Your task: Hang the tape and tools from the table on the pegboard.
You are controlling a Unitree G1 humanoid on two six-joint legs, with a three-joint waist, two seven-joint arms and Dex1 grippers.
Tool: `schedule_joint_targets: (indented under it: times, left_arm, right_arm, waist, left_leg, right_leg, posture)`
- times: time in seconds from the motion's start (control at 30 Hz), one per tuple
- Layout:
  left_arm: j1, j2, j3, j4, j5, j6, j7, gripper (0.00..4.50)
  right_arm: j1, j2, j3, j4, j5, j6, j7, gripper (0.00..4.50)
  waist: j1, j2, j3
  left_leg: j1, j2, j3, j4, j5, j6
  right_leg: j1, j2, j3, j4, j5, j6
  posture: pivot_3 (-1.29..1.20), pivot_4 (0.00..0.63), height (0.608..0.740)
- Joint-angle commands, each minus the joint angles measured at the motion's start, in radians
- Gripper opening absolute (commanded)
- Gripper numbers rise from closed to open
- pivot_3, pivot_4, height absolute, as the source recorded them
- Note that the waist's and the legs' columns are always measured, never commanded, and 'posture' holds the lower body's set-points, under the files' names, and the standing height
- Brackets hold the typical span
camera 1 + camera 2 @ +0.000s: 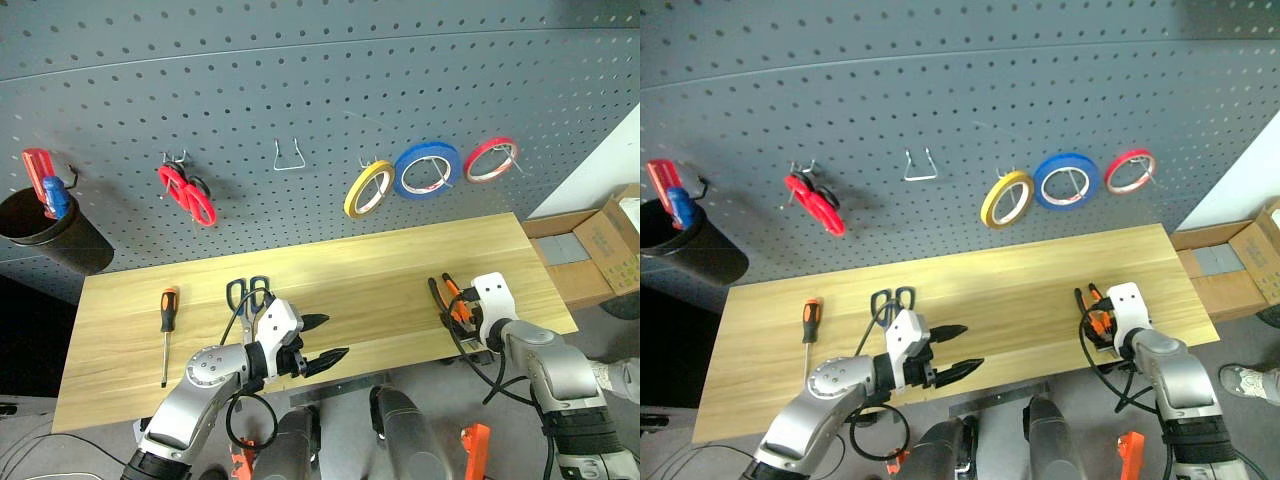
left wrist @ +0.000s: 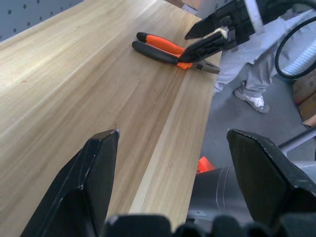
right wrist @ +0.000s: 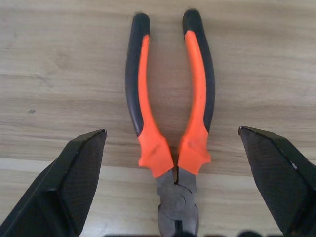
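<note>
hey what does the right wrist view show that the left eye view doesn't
Right wrist view alone: both orange-and-black handles of the pliers in full, and the steel head between the open right gripper fingers.

Left eye view alone: the pegboard with its hung tape rings, the screwdriver, the dark-handled scissors, the open left gripper.

Both: pliers lying on the table.

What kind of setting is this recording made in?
Most likely a workshop or tool bench: a dark grey pegboard with hooks holding tape rings and red scissors, above a wooden table where pliers and a screwdriver lie.
</note>
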Motion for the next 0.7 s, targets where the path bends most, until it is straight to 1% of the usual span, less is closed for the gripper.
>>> schedule_joint_targets:
  times: [0.03,0.17,0.27,0.37,0.47,0.6,0.63,0.7]
  left_arm:
    - [0.018,0.008,0.015,-0.051,-0.011,0.000,0.007,3.73]
    - [0.022,0.011,0.017,-0.057,-0.010,0.001,0.018,3.73]
    - [0.025,0.013,0.020,-0.060,-0.004,-0.002,0.027,3.73]
    - [0.027,0.015,0.026,-0.066,-0.007,0.003,0.032,3.73]
    - [0.031,0.020,0.029,-0.070,-0.004,0.005,0.038,3.73]
    - [0.031,0.022,0.035,-0.068,-0.005,0.007,0.044,3.73]
    - [0.031,0.021,0.035,-0.067,-0.003,0.006,0.045,3.73]
    - [0.029,0.020,0.034,-0.065,-0.002,0.006,0.047,3.73]
  right_arm:
    - [-0.008,-0.007,0.013,0.031,-0.011,-0.025,0.017,4.47]
    - [-0.050,-0.006,0.024,0.127,-0.046,-0.048,-0.002,4.47]
    - [-0.100,0.010,0.015,0.216,-0.043,-0.036,-0.007,4.47]
    - [-0.126,0.018,0.012,0.256,-0.045,-0.054,-0.007,4.47]
    - [-0.128,0.009,0.028,0.266,-0.049,-0.027,0.009,3.90]
    - [-0.126,-0.001,0.031,0.250,-0.054,0.022,0.010,2.61]
    - [-0.125,-0.007,0.034,0.247,-0.059,0.032,0.010,2.49]
    - [-0.124,-0.023,0.040,0.237,-0.061,0.057,0.021,2.49]
  waist:
    - [0.000,0.000,0.000]
    - [0.000,0.000,0.000]
    - [0.000,-0.001,-0.001]
    - [0.002,-0.003,-0.003]
    - [0.004,-0.005,-0.005]
    - [0.010,-0.006,-0.006]
    - [0.013,-0.006,-0.006]
    - [0.017,-0.006,-0.006]
  left_leg:
    - [0.000,0.000,0.000,0.000,0.000,0.000]
    - [0.000,0.000,0.000,0.000,0.000,0.000]
    - [0.000,0.000,0.001,0.000,0.000,0.000]
    - [0.001,0.000,0.000,0.000,0.000,0.000]
    - [0.001,0.000,0.000,0.000,0.000,0.000]
    - [0.001,0.000,0.000,0.001,0.000,0.000]
    - [0.001,0.000,-0.001,0.001,0.000,0.000]
    - [0.001,0.000,-0.001,0.001,0.000,0.000]
  right_leg:
    - [0.000,0.000,0.000,0.000,0.000,0.000]
    - [0.000,0.000,0.000,0.000,0.000,0.000]
    - [0.000,0.000,0.001,0.000,0.001,0.000]
    - [0.001,0.000,0.000,0.000,0.002,-0.001]
    - [0.001,0.000,0.000,0.000,0.002,-0.001]
    - [0.001,0.000,0.000,0.000,0.002,0.000]
    - [0.001,0.000,0.000,0.000,0.002,0.000]
    - [0.001,0.000,0.000,0.000,0.002,0.000]
  posture:
    - [-0.19,0.303,0.740]
    - [-0.19,0.300,0.740]
    - [-0.17,0.292,0.740]
    - [-0.16,0.292,0.740]
    - [-0.16,0.292,0.740]
    - [-0.16,0.295,0.740]
    - [-0.16,0.295,0.740]
    - [-0.16,0.295,0.740]
